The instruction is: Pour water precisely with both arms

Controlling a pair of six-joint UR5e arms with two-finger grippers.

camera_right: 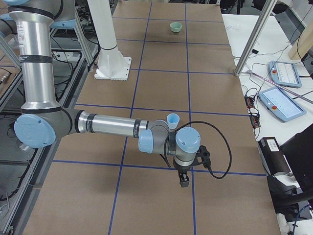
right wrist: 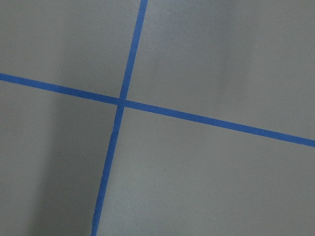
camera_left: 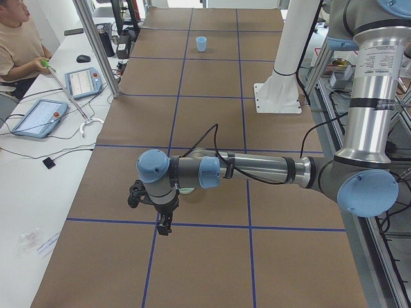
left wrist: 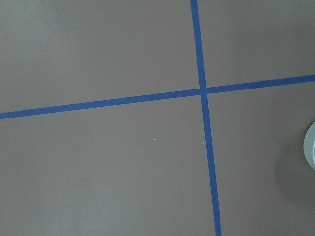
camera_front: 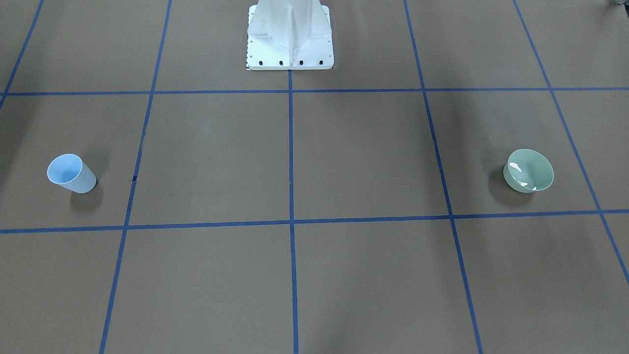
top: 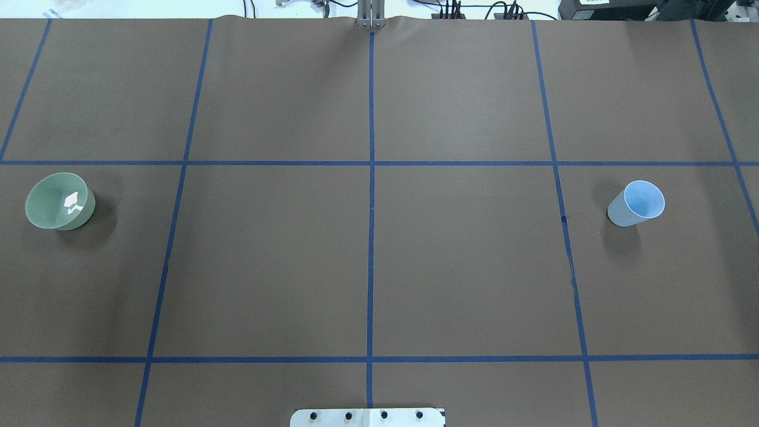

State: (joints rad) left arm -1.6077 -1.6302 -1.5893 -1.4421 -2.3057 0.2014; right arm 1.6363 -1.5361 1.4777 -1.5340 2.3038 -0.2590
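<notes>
- Exterior left view: the left arm point(camera_left: 257, 170) stretches low over the surface point(camera_left: 212, 122), and its end effector point(camera_left: 165, 224) hangs pointing down above a blue tape crossing. The green bowl point(top: 60, 201) sits just behind its wrist, toward the robot's side, mostly hidden there.
- Exterior right view: the right arm point(camera_right: 112, 128) mirrors this, and its end effector point(camera_right: 184, 180) points down with the blue cup point(camera_right: 172, 120) just behind the wrist.
- Whether either end effector's fingers are apart or together cannot be told; they show only in the side views.
- Each vessel is nearest its own arm and well apart from the other, so the cup likely falls to the right arm.
- The cup is a smooth, matte, tapered pale blue tumbler, upright with its long axis vertical. The bowl is round, glossy green, and glints inside.
- The surface is flat brown paper gridded with blue tape.
</notes>
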